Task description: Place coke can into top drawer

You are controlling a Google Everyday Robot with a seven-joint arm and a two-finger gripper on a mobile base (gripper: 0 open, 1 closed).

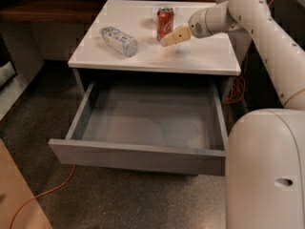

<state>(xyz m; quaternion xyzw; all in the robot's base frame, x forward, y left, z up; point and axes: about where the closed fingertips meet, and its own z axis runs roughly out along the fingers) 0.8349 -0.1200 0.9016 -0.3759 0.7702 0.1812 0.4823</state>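
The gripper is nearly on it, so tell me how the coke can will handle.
The coke can stands upright on a narrow base, so a sideways nudge from the gripper beside it may tip it. Once down, its round body would likely roll on the smooth white top.

The white desk carries the coke can, upright, and a plastic bottle (lying sideways); the tool hangs just beside the can.

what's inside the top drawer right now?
In the top drawer only its bare grey floor shows, no objects. Its rear strip is hidden under the white cabinet top. The coke can stands on that top, the gripper close beside it.
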